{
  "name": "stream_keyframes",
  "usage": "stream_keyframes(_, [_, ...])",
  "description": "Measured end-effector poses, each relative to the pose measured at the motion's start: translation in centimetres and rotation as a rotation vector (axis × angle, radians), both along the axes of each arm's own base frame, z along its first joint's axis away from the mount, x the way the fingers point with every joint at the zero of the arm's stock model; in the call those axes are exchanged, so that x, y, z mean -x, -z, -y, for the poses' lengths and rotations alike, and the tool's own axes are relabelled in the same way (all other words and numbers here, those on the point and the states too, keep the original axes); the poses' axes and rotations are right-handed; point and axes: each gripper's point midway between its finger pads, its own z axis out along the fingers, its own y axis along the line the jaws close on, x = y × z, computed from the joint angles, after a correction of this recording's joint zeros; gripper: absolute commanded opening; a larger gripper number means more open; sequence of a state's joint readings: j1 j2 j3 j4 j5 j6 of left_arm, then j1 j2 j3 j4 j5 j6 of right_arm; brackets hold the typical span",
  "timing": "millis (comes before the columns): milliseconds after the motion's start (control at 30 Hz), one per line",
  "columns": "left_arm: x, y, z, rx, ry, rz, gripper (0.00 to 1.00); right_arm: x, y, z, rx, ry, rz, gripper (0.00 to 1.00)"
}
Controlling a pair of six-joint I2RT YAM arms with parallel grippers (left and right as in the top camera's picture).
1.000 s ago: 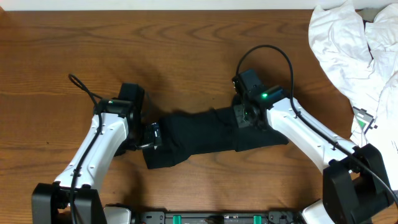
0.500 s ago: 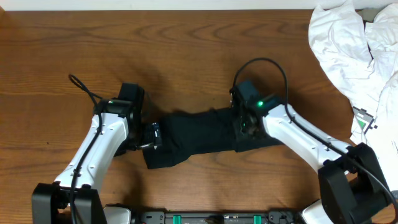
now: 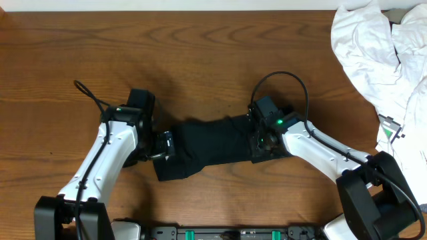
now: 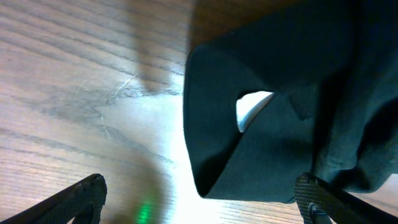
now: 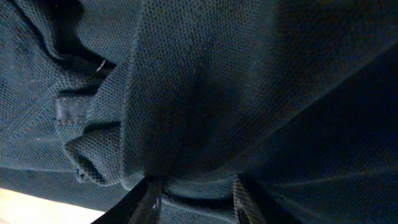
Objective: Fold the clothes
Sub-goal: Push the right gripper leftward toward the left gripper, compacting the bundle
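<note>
The clothes (image 3: pixel 210 143), a black garment, lie bunched in a band across the table's front middle. My left gripper (image 3: pixel 163 145) sits at their left end, jaws wide open. In the left wrist view the left gripper (image 4: pixel 199 186) frames a folded black corner (image 4: pixel 286 81) with a small white tag (image 4: pixel 252 109); nothing is pinched. My right gripper (image 3: pixel 261 141) presses down on the garment's right end. In the right wrist view the right gripper (image 5: pixel 196 193) has its fingers (image 5: pixel 149 196) partly apart, with a fold of the black fabric (image 5: pixel 205 87) lying between them.
A heap of white garments (image 3: pixel 380 60) fills the back right corner and runs down the right edge. The wooden table (image 3: pixel 133 47) lies bare behind the arms. The robot base rail (image 3: pixel 220 233) runs along the front edge.
My right gripper has shifted slightly toward the front over the garment's right end and its jaws have parted. The black cloth's right end now reaches less far right. The left arm has not moved.
</note>
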State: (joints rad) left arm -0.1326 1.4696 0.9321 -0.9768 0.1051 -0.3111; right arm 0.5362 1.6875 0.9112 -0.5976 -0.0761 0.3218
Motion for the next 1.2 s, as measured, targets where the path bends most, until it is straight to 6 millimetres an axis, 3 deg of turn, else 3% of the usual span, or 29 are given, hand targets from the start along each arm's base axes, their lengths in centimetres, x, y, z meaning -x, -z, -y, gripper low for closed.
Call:
stream_keyframes(300, [-1.1, 0.0, 0.8, 0.041, 0.0, 0.045, 0.98, 0.0, 0.0, -0.1, -0.004, -0.001, 0.001, 0.38])
stream_keyframes(500, [-2.2, 0.1, 3.6, 0.205, 0.007, 0.06, 0.98, 0.0, 0.0, -0.1, -0.004, -0.001, 0.001, 0.38])
stream_keyframes(667, [-2.8, 0.3, 4.7, 0.269, 0.013, 0.087, 0.98, 0.0, 0.1, 0.0, -0.003, -0.001, -0.001, 0.38])
stream_keyframes(1100, [-2.6, 3.7, 5.7, 0.333, 0.004, 0.075, 0.99, 0.0, 0.0, 0.0, -0.003, -0.001, 0.0, 0.36])
stream_keyframes(1200, [-2.7, 4.5, 6.0, 0.345, 0.0, 0.061, 0.92, 0.0, 0.1, 0.0, -0.003, 0.0, -0.001, 0.36])
